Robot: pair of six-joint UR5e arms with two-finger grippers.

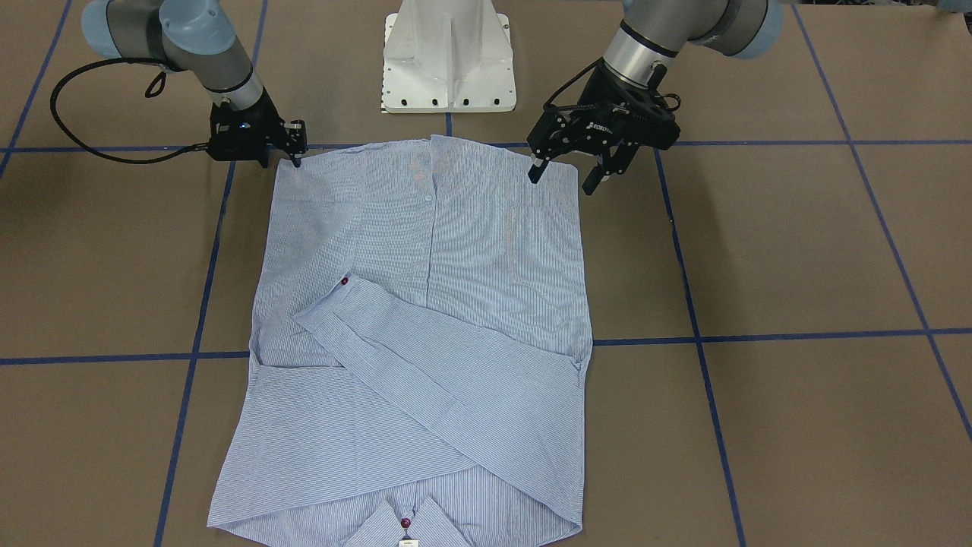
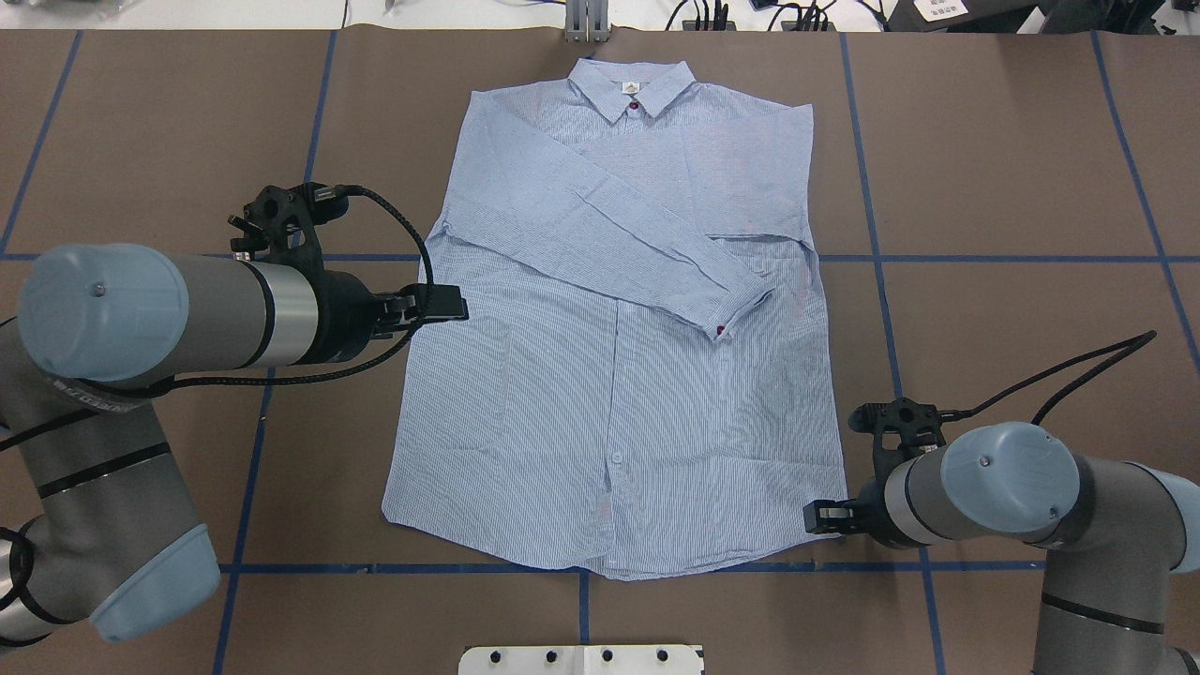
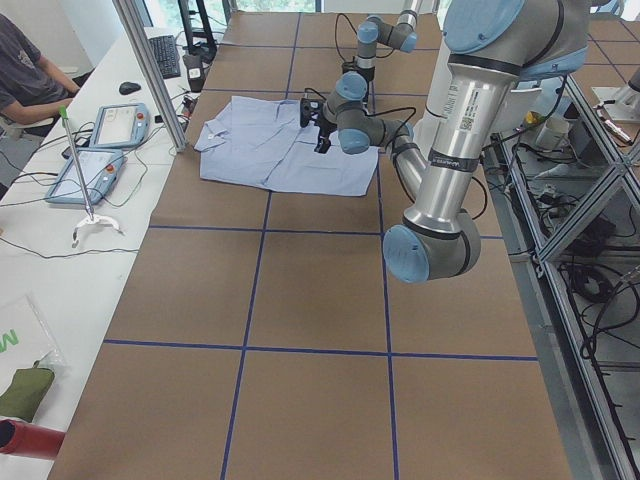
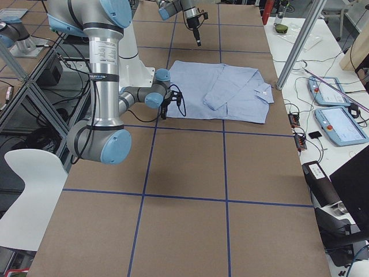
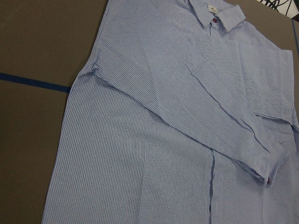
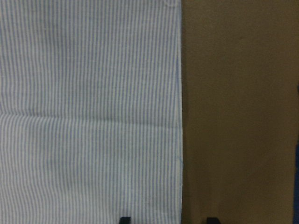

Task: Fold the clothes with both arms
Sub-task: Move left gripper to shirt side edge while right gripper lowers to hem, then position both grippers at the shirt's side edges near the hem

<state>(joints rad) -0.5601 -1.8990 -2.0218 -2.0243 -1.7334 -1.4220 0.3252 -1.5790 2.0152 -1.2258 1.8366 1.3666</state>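
Observation:
The striped shirt [image 2: 609, 394] lies flat and face up on the brown table, its collar [image 2: 633, 89] on the far side from the robot. Both sleeves are folded across the chest, and one cuff with a red button [image 2: 720, 330] lies on top. My left gripper [image 1: 563, 176] hangs open above the shirt's left side and holds nothing. The left wrist view shows the shirt [image 5: 187, 116] from above without any fingers. My right gripper [image 1: 295, 148] sits low at the right hem corner. It is open, and its fingertips [image 6: 124, 219] straddle the shirt's side edge.
The white pedestal base [image 1: 448, 57] stands just behind the hem. Blue tape lines [image 2: 881, 281] cross the table. A side table beyond the collar end carries teach pendants [image 3: 100, 150] and cables, with a person seated there [image 3: 25, 75].

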